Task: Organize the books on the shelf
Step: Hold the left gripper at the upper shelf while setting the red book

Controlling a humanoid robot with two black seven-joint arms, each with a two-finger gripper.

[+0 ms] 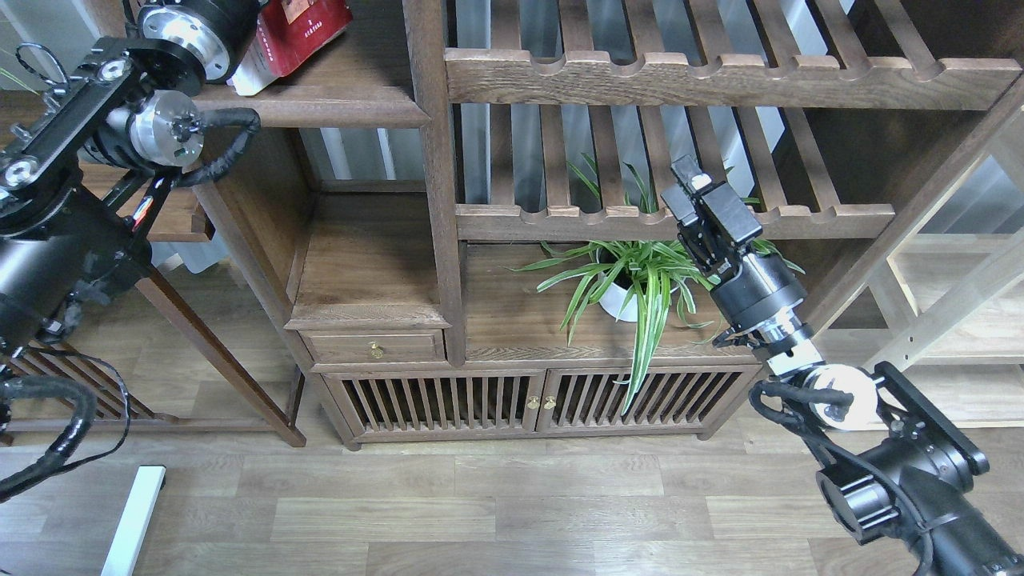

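Head view shows the dark wood bookcase (432, 240) filling the upper half of the picture, with bare plank floor (480, 504) below it. The shelf (336, 96), a flat brown board with a rounded front lip, sits at the top left, and its right part is bare up to the upright post. The dark red book (300, 28) lies tilted near the shelf's left end, with a white book edge (250, 76) under it close to the lip; both are cut by the top edge. The left arm rises there, and its gripper is beyond the picture's edge. The right gripper (694, 188) hangs free before the slatted rack (672, 216), above the potted plant (632, 280); its fingers look pressed together, pinching nothing.
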